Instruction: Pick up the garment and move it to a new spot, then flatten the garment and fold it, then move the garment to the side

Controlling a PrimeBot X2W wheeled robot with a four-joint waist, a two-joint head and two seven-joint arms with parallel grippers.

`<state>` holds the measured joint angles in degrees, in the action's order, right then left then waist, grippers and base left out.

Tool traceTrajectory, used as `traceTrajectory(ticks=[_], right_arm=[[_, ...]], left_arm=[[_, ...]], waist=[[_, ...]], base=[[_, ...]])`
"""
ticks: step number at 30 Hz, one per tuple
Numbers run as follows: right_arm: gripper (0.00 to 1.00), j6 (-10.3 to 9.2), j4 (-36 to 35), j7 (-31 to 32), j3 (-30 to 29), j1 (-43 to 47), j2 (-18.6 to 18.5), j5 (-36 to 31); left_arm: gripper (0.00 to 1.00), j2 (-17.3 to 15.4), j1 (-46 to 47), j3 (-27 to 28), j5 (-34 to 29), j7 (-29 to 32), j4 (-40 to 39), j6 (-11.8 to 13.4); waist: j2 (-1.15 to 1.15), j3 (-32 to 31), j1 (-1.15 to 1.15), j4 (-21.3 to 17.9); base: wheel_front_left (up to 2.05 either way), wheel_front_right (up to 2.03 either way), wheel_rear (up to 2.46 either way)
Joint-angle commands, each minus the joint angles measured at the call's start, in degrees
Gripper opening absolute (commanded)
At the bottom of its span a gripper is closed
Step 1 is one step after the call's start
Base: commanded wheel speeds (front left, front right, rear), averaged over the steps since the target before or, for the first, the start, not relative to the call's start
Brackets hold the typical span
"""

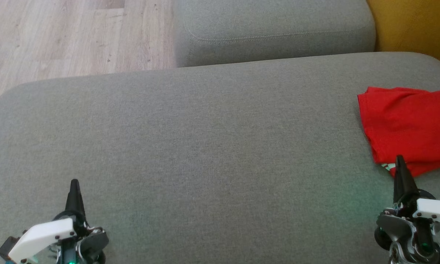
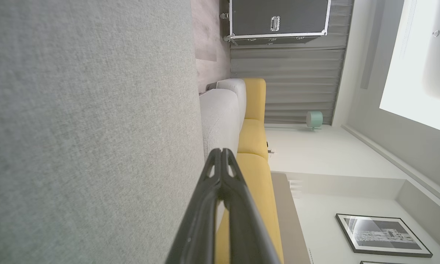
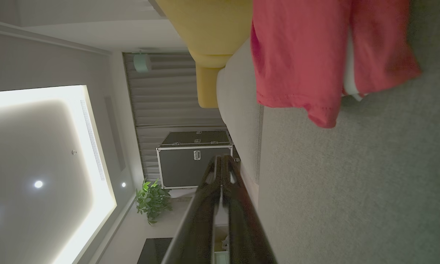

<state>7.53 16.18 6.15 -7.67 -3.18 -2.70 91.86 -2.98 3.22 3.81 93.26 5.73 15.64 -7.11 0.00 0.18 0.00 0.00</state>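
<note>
**Asker:** So, where is the garment [image 1: 407, 121] lying?

**Me:** On the big grey cushion [image 1: 205, 146] in front of me, far over on my right, near that cushion's right end. It is red, folded into a rough, rumpled rectangle, and part of it runs off the edge of my head view. A scrap of white shows at its near corner.

**Asker:** And your pincers?

**Me:** Both are pressed together, finger against finger, with nothing between them. My left pincer [image 1: 74, 184] sits low on my left over bare grey cloth, well apart from the garment. My right pincer [image 1: 400, 160] points up at the garment's near edge. Seen from my head, its tip overlaps the red hem, but I cannot tell whether it touches. Seen from my right wrist, the cloth lies ahead of the fingers and off to one side, apart from them.

**Asker:** What else is around?

**Me:** A second grey cushion [image 1: 271, 29] sits beyond the big one. There is a yellow cushion [image 1: 418, 22] at the far right corner and pale wooden floor [image 1: 58, 36] at the far left. From my right wrist I also see a dark flight case [image 3: 194, 157] with metal edging and a leafy plant [image 3: 152, 200] beside it.
</note>
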Motion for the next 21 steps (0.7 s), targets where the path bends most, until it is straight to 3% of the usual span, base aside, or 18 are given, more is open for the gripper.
traceTrajectory(ticks=[1,21], right_arm=[[0.00,-0.04,-2.2,0.3,1.1,-3.0,-0.2,0.3],[0.00,-0.04,-2.2,0.4,1.1,-3.0,-0.2,0.3]], left_arm=[[0.00,-0.4,2.9,2.1,-0.6,0.3,-1.6,-0.4],[0.00,-0.2,2.9,2.3,-0.7,0.4,-1.6,-0.4]], waist=[[0.00,0.0,0.00,0.0],[0.00,0.0,0.00,0.0]], base=[[0.00,0.00,0.00],[0.00,0.00,0.00]])
